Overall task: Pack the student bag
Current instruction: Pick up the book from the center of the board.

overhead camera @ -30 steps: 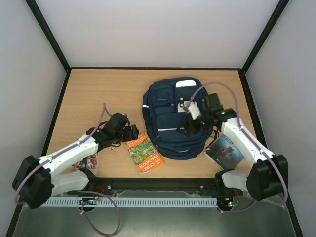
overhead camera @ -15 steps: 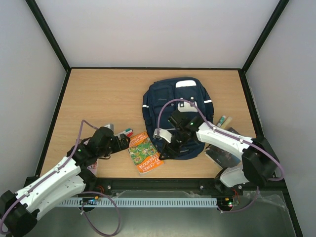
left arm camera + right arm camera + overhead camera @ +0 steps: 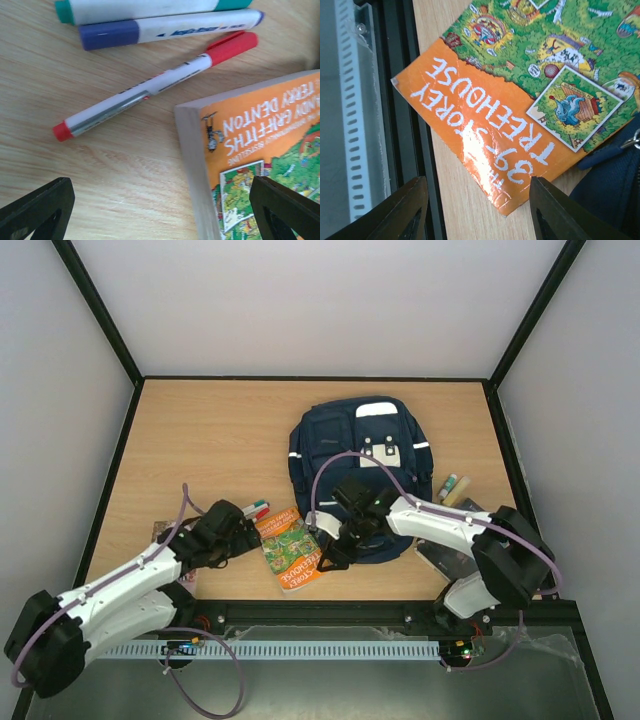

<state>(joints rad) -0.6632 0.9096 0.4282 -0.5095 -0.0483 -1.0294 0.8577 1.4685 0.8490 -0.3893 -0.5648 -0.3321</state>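
Both are gaping wide, empty: left end effector, right end effector. The large navy blue fabric backpack is lying limp; likely floppy, best pinched at a seam.

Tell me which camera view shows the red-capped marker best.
The left wrist view. There the red-capped marker lies whole and sharp on the wood, just off the corner of the orange book. The top external view shows it only as a tiny red fleck by that book. The right wrist view does not show it.
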